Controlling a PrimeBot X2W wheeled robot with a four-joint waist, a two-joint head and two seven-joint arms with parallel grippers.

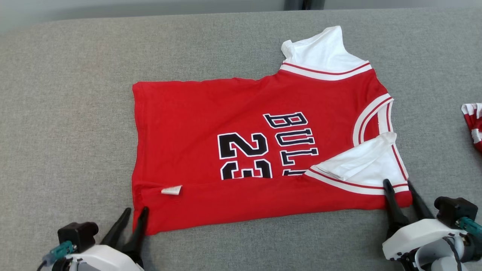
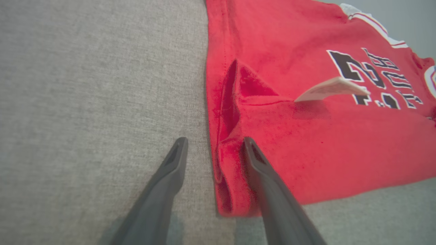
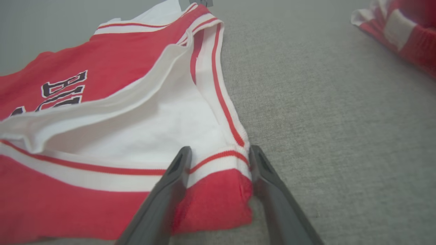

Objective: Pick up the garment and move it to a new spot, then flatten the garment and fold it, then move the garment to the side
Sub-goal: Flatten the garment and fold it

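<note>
The garment (image 1: 196, 113) is a red jersey with black "23" and white-trimmed armholes. It lies flat on the grey padded surface (image 1: 67, 113), its near edge folded up over the front. My left gripper (image 1: 136, 210) is open at the near left corner, and in the left wrist view its fingers (image 2: 214, 140) straddle the folded hem of the garment (image 2: 306, 143). My right gripper (image 1: 398, 183) is open at the near right corner. In the right wrist view it (image 3: 220, 149) brackets the striped corner of the garment (image 3: 102, 68), with cloth lying between the fingers.
A white tag (image 1: 171, 190) sticks out at the fold line near the left corner. Another red-and-white cloth (image 1: 473, 124) lies at the far right edge, also seen in the right wrist view (image 3: 398, 30). Bare grey surface surrounds the jersey.
</note>
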